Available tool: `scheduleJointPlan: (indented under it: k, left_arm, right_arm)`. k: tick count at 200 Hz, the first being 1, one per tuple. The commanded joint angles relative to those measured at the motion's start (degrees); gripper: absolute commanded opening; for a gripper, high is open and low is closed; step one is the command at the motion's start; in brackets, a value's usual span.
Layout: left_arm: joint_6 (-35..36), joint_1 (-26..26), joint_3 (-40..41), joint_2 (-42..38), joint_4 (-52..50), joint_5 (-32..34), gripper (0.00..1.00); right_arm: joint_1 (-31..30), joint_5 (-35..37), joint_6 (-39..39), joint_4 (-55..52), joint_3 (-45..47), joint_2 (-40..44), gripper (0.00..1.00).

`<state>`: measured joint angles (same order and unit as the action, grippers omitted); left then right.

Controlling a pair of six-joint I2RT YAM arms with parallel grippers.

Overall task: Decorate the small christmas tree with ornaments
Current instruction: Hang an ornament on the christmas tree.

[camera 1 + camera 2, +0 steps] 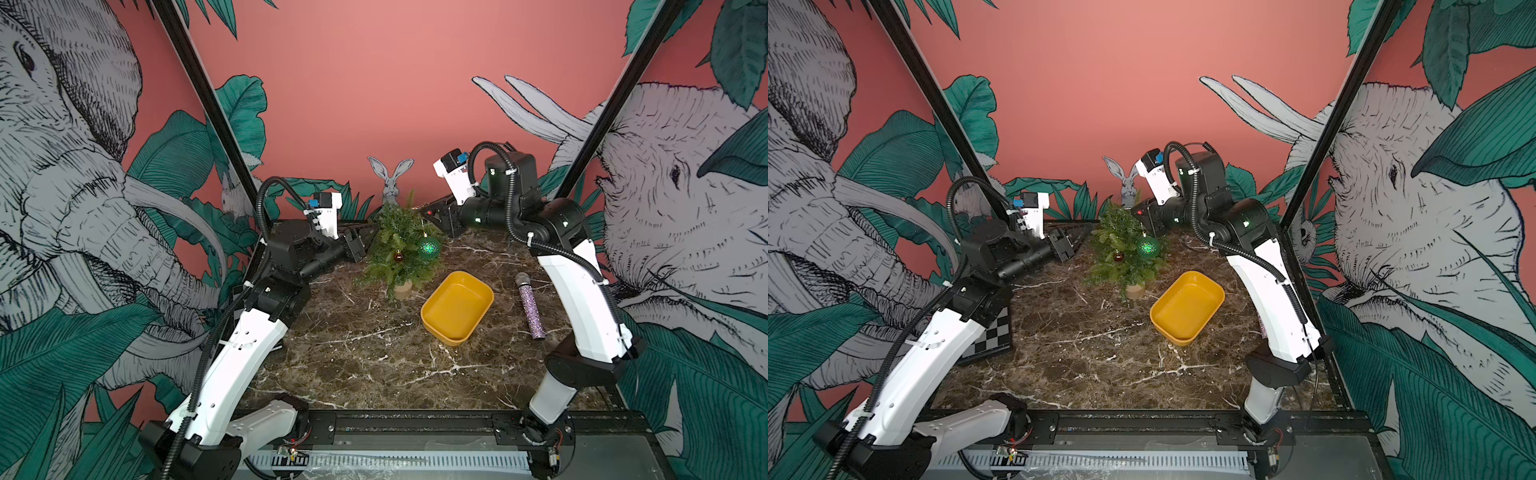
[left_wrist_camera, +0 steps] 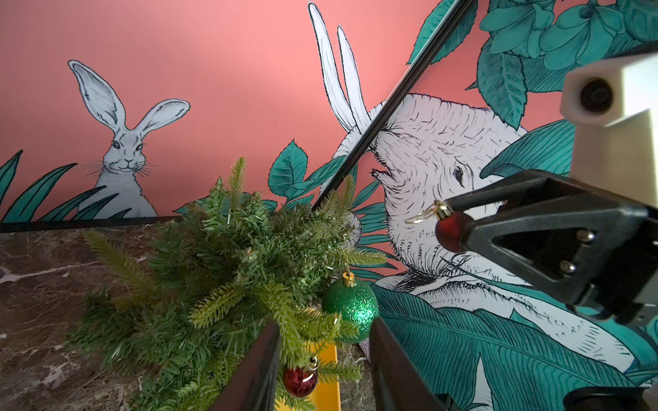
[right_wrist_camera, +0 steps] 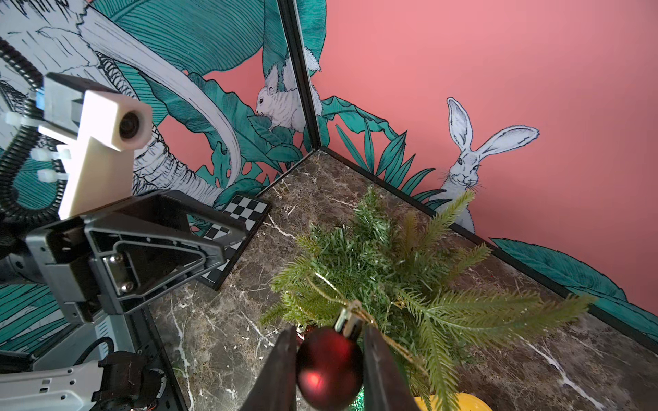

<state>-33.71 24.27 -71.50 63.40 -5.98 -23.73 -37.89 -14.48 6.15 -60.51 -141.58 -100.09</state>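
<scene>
Right gripper (image 1: 430, 212) is clamped on a dark red ball (image 1: 428, 215) by the crown of the small christmas tree (image 1: 399, 245). In both top views that ball is only a red speck against the black jaws. The left gripper (image 1: 370, 230) reaches in from the opposite side with its tips at the needles, and from up here I cannot tell how its jaws stand.

The tree is feathery plastic fronds on a short tan stub, standing at the back of the veined brown marble table (image 1: 374, 365). A glittery green ball (image 1: 429, 247) and a second red ball (image 1: 398, 256) hang on its near side. A rounded yellow tray (image 1: 457, 307) lies in front, beside a sequinned purple microphone (image 1: 530, 305). In a top view a checkerboard (image 1: 992, 336) shows under the left arm, and the right arm hides nearly all of the microphone.

From the left wrist, the left jaws stand apart. A frond tip and the second red ball's gold cap sit between them, gripped by neither.

From the right wrist, two matte black fingers (image 3: 281, 366) press the glossy ball's sides, and the frame edge cuts off its underside. Its gold loop reaches toward a frond, but I cannot tell whether it has caught.
</scene>
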Motion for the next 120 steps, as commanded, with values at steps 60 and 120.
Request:
scheduleJointPlan:
  k: [60,120]
  left_arm:
    - [1.99,2.2,-17.09,11.37,-6.48,-5.89,0.47]
    - [3.94,5.43,-30.98,22.73,-12.04,-5.81,0.46]
  right_arm:
    - [5.59,6.38,3.74,12.64,15.45,9.7,0.21]
    - [13.48,4.51,8.57,20.3,24.25,13.14,0.21]
